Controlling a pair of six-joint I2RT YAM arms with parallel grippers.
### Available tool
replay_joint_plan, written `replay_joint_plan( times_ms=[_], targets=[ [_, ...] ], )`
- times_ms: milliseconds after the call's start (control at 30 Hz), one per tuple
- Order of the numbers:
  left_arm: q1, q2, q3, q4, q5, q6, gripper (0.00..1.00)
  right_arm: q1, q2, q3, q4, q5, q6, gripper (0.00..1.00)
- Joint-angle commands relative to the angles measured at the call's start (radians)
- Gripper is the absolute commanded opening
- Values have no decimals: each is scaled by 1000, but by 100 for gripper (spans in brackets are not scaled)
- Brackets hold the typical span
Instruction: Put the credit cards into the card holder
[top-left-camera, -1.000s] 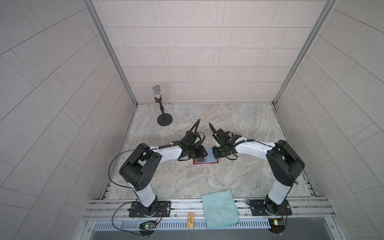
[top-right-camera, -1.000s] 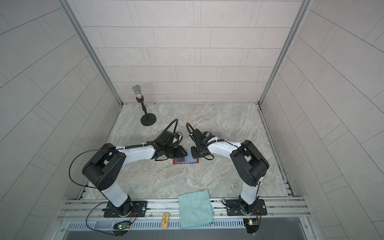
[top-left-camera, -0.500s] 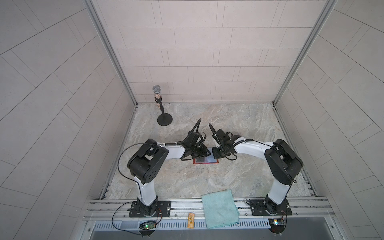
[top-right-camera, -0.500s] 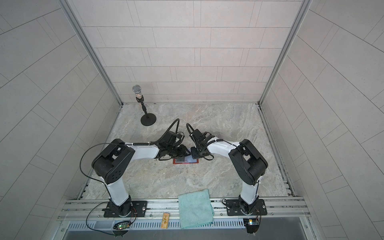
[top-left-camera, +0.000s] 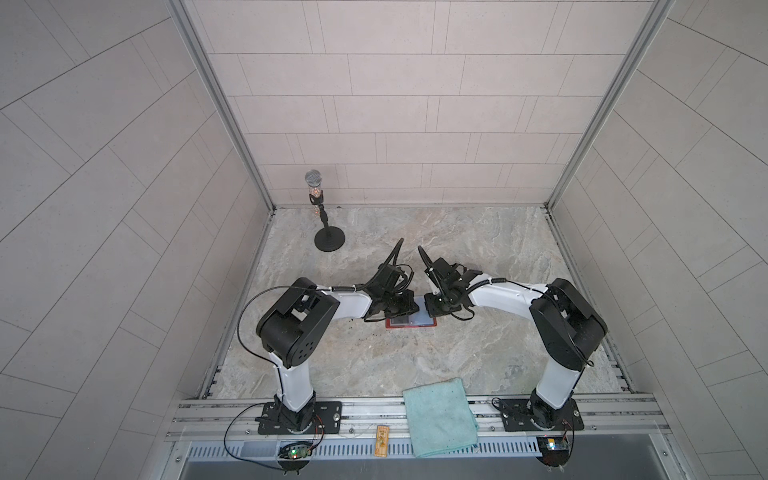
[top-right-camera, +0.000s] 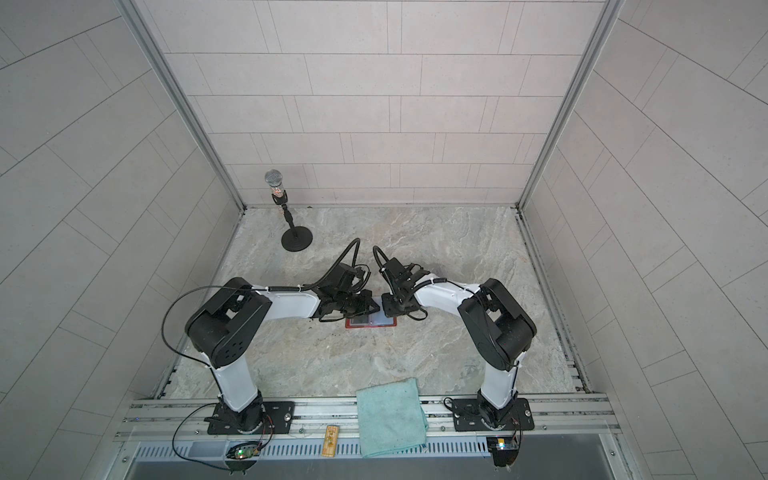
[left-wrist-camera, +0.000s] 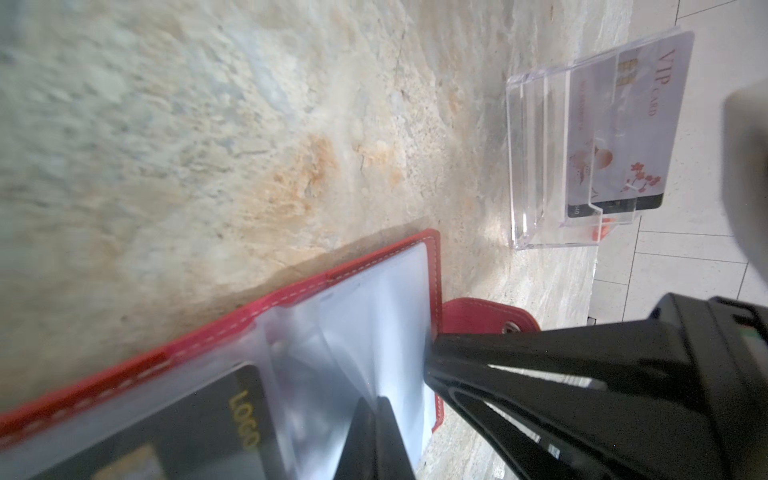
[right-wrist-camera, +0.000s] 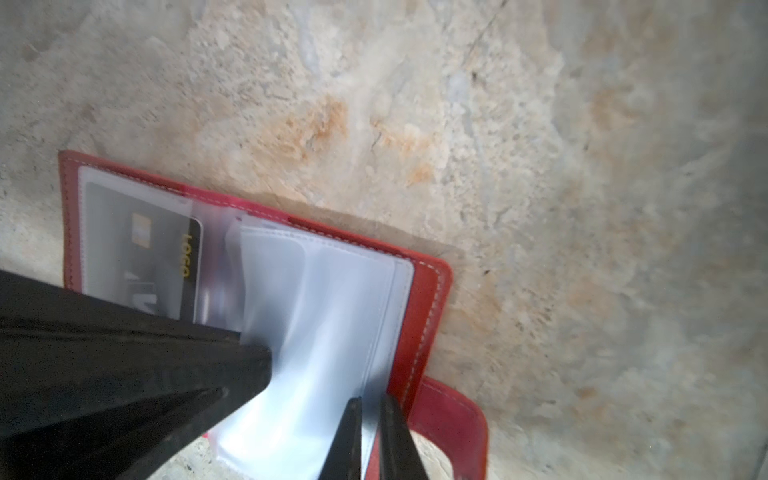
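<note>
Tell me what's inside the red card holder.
One black card lettered LOGO sits in a clear sleeve of the card holder. The facing sleeves look empty, but the left pincer and right pincer cover part of them, and lower layers are hidden.

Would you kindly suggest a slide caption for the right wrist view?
Open card holder on the stone table, black card sleeved; left gripper, shut, and right gripper at its clear sleeves.

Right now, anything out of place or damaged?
A sleeve of the wallet bows up instead of lying flat, its edge pinched in the right gripper. A cloth hangs over the front rail. No damage visible.
</note>
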Motion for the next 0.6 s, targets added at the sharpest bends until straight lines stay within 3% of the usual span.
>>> replay_joint_plan(
  times_ms=[0,567],
  targets=[
    [-5,-52,-18,-25,-40,18,0,-3,-57,-13,-29,42,-6,14],
    [-4,-68,-37,5,-45,3,0,-22,-25,-17,31,-122,-7,10]
  ],
)
